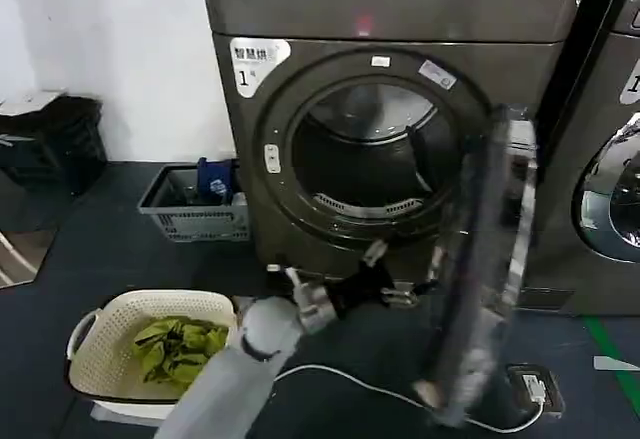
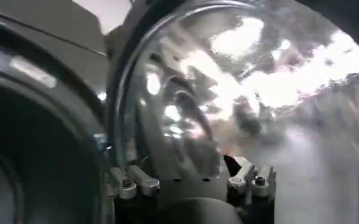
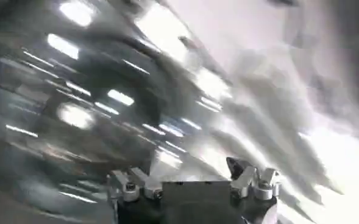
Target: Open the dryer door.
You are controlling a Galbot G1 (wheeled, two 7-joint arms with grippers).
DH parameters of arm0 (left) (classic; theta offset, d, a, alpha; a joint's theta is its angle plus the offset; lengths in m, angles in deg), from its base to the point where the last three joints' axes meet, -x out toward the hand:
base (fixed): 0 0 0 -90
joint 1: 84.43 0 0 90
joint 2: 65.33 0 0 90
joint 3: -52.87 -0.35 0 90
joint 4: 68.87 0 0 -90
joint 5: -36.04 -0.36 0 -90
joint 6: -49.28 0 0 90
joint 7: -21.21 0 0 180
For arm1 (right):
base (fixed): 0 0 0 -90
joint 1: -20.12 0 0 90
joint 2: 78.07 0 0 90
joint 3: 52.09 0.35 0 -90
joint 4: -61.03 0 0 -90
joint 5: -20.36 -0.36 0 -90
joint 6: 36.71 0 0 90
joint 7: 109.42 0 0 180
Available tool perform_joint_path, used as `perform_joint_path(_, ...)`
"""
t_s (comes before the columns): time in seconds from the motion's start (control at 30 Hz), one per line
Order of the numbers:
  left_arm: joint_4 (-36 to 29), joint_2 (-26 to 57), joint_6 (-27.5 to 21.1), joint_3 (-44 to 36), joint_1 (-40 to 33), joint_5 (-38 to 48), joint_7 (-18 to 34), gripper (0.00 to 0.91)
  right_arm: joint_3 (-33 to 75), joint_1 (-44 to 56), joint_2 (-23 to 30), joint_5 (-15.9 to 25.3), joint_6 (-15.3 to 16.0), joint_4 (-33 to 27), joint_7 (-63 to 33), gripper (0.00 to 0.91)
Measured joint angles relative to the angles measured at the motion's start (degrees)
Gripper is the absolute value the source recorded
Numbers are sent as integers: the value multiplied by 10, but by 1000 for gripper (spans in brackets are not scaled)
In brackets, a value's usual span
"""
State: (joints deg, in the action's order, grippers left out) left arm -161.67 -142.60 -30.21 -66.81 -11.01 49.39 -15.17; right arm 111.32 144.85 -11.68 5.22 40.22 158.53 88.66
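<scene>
Judging the dryer door (image 1: 487, 259) as rigid, hinged and fairly heavy, we note its chrome rim looks slippery; the rim edge is the best hold. It stands swung out, edge-on, right of the drum opening. Left gripper (image 1: 405, 271) sits just beside its lower rim, jaws spread, holding nothing. Right gripper (image 3: 191, 182) jaws also spread. White sticker (image 1: 257, 63) reads "1".

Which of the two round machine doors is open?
The dryer door on the machine with the "1" sticker is swung out, baring its drum; the neighbouring machine's door is shut.
</scene>
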Motion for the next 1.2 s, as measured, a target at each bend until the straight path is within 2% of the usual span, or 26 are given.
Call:
perform_joint_path(0.07, 11, -8, 1, -13, -11, -1, 0, 907, 24, -3, 7, 7, 51, 3, -46, 907)
perform_joint_path(0.13, 21, -16, 3, -23, -22, -4, 0, 907, 47, -11, 15, 33, 87, 2, -95, 907)
perform_joint_path(0.23, 37, -28, 6, -37, -37, -10, 0, 907, 77, -15, 26, 56, 118, -8, -145, 907)
perform_joint_path(0.3, 47, -38, 8, -46, -47, -14, 0, 907, 95, -16, 32, 61, 125, -16, -166, 907)
perform_joint_path(0.4, 65, -52, 10, -57, -64, -20, 2, 907, 120, -14, 37, 70, 123, -31, -187, 907)
perform_joint_path(0.53, 97, -75, 15, -71, -90, -32, 2, 907, 148, -6, 34, 70, 105, -53, -205, 907)
perform_joint_path(0.87, 198, -150, 39, -95, -154, -91, 31, 907, 198, 13, 14, 72, 111, -111, -248, 907)
perform_joint_path(1.2, 279, -149, 56, -112, -199, -134, 49, 907, 209, 5, 6, 72, 118, -125, -271, 907)
